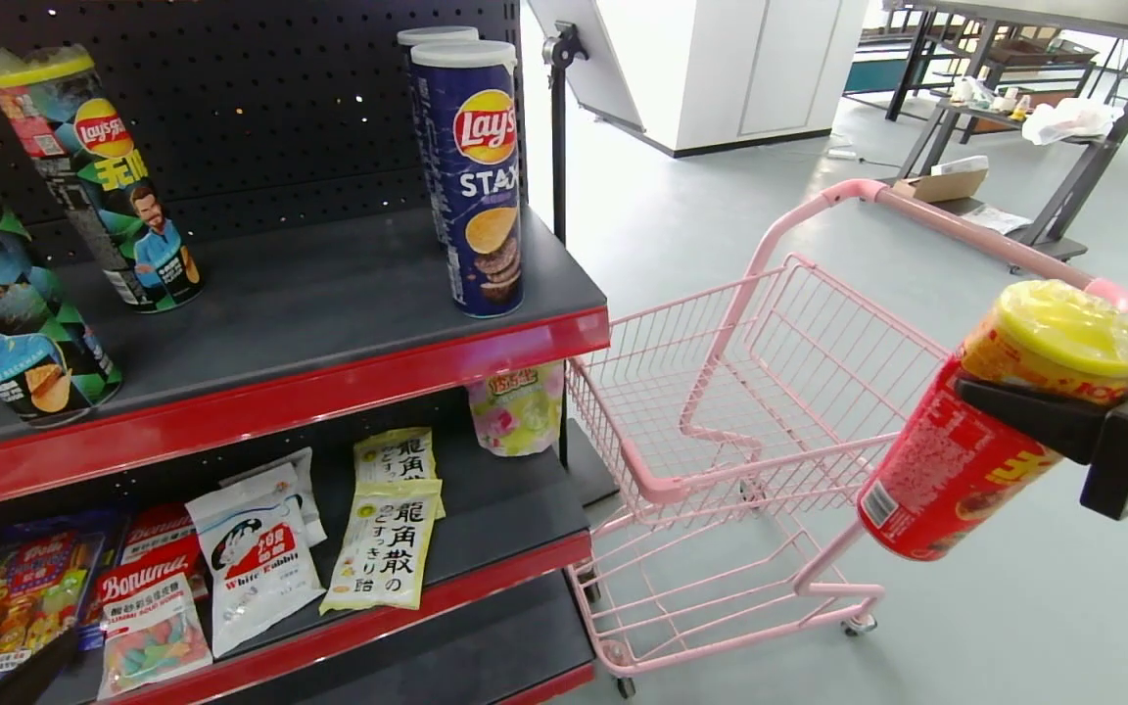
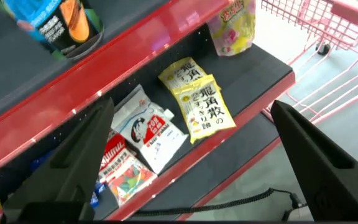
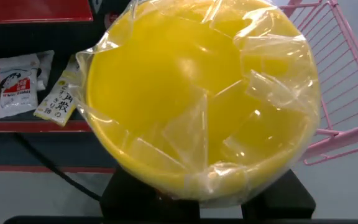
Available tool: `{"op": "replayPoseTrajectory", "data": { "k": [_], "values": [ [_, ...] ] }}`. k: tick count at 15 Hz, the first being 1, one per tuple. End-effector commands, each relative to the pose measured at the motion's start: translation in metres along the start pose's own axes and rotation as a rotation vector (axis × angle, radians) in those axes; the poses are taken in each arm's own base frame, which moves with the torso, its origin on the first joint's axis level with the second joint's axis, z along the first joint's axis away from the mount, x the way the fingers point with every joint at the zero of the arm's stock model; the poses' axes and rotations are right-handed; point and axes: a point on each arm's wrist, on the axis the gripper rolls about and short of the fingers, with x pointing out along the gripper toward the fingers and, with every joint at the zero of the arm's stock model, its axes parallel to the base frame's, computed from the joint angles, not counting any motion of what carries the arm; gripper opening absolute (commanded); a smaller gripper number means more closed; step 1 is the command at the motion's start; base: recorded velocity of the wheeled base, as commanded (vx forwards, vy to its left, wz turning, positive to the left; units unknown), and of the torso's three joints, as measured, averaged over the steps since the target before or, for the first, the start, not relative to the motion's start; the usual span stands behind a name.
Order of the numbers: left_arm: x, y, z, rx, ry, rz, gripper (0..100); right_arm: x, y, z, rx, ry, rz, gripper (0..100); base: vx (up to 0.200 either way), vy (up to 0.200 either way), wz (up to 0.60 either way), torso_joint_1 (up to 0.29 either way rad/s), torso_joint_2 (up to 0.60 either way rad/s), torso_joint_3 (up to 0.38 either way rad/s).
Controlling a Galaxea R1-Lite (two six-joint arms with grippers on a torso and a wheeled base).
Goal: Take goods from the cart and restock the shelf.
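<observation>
R jaws clamped on red can, gripped high on the body just under yellow lid. Can is tilted: lid up and away from shelf, base low, pointing toward pink cart. Looks to be out of the basket on cart's right side, so my read is pick done, carry to shelf pending. High grip leaves base free for an upright set-down, but needs levelling first.

L jaws wide, nothing in them, over lower shelf's candy bags.

Room: top shelf board has open gap btw blue can and green cans, prob. the drop spot.

Watch: cart handle near can, red shelf lip, and blue can close to board's end, easy to knock.
</observation>
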Motion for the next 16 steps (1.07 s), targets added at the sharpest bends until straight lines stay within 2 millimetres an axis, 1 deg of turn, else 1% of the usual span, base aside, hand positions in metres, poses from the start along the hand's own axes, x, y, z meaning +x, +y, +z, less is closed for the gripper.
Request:
{"op": "replayPoseTrajectory", "data": {
  "k": [1, 7, 10, 11, 14, 16],
  "values": [
    [0.0, 0.0, 0.001, 0.0, -0.003, 0.001, 100, -0.002, 0.0, 0.0, -0.001, -0.005, -0.001, 0, 0.0, 0.0, 0.6, -0.002, -0.01, 0.012],
    [-0.001, 0.0, 0.002, 0.002, -0.019, 0.006, 100, -0.003, 0.001, -0.006, 0.0, 0.011, -0.002, 0, 0.0, 0.0, 0.6, 0.009, 0.01, 0.003],
    [-0.001, 0.0, 0.002, 0.001, -0.019, 0.006, 100, -0.005, 0.001, -0.011, -0.003, 0.017, -0.003, 0, 0.0, 0.0, 0.0, 0.0, 0.0, 0.0],
    [-0.001, 0.0, 0.001, 0.0, -0.017, 0.005, 100, -0.011, 0.001, -0.014, -0.013, 0.008, 0.01, 0, 0.0, 0.2, 0.0, 0.002, 0.0, 0.002],
    [-0.002, 0.0, 0.001, 0.002, -0.02, 0.006, 100, -0.017, 0.005, -0.014, -0.016, -0.015, 0.141, 0, 0.0, 0.2, 0.0, 0.002, 0.0, 0.004],
    [-0.001, 0.0, 0.001, 0.0, -0.017, 0.005, 100, -0.016, 0.006, -0.014, -0.022, -0.013, 0.146, 0, 0.0, 0.2, 0.0, 0.007, 0.01, 0.0]
  ]
}}
